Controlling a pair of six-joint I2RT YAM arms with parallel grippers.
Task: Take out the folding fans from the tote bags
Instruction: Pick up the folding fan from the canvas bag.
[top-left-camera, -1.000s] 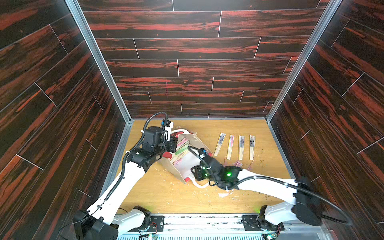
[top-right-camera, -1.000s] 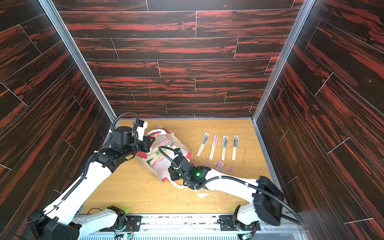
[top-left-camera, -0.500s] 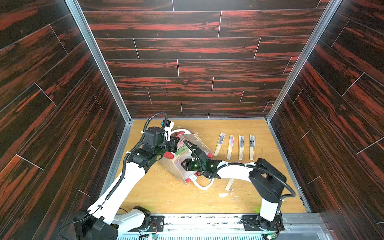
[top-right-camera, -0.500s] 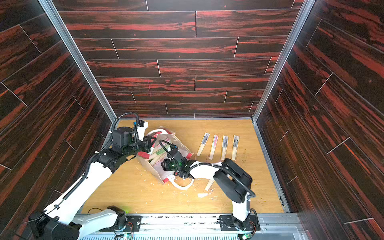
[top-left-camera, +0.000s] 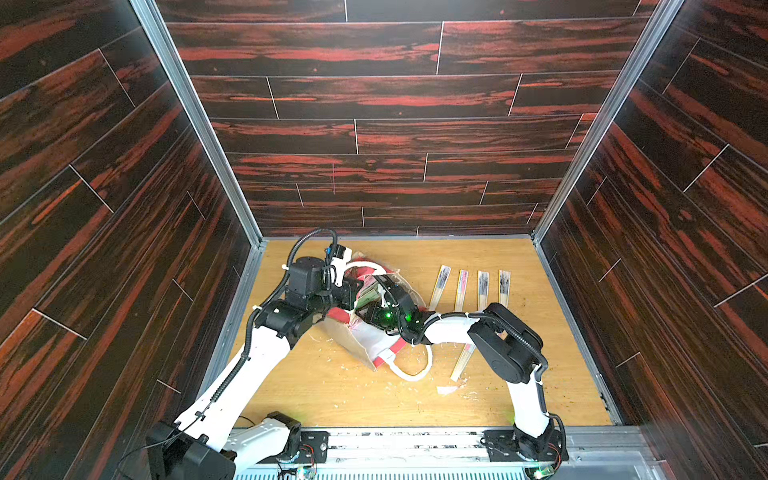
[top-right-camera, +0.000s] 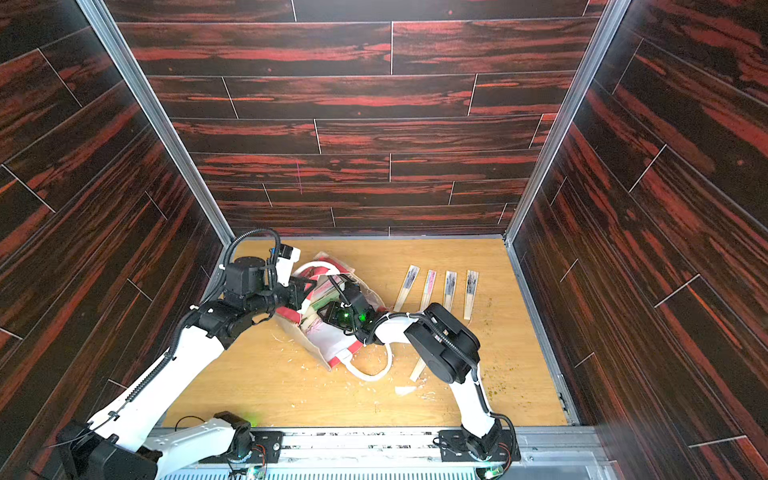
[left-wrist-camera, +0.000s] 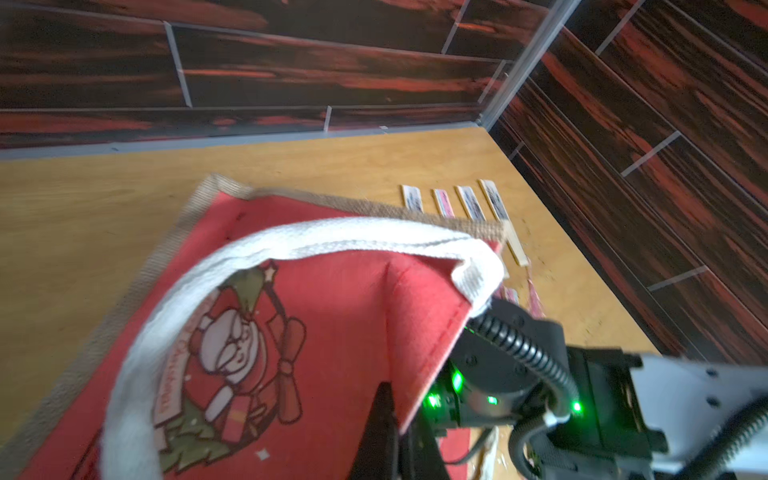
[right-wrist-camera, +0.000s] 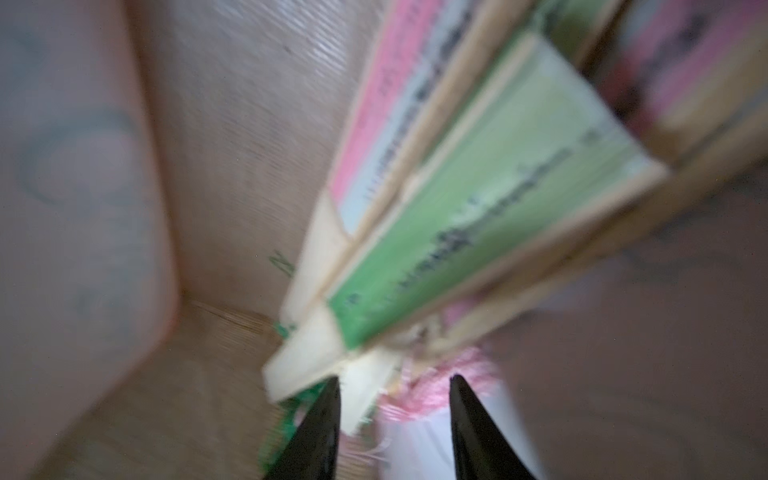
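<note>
The tote bag (top-left-camera: 361, 345) lies on its side in both top views, mouth toward the right arm. My left gripper (left-wrist-camera: 392, 399) is shut on the bag's red side panel (left-wrist-camera: 340, 299) at the rim and holds it up. My right gripper (right-wrist-camera: 394, 380) is inside the bag and open. Between its black fingertips (right-wrist-camera: 328, 399) lie the pale ends and a pink tassel (right-wrist-camera: 440, 374) of the folding fans (right-wrist-camera: 490, 199). The fans are blurred, with green and pink tops. Several more fans (top-left-camera: 482, 286) lie in a row on the table, and one (top-left-camera: 463, 361) sits under the right arm.
The bag's white rope handle (top-left-camera: 409, 370) loops onto the wooden table (top-left-camera: 332, 399); another handle (left-wrist-camera: 291, 245) drapes over the red panel. Pale scraps and a paper bit (top-left-camera: 446, 390) litter the table. Dark wood-pattern walls close in the back and both sides.
The right arm swung left from beside the bag and pushed its gripper into the bag's mouth, its elbow folding up. The left gripper has kept its hold on the bag's rim.
</note>
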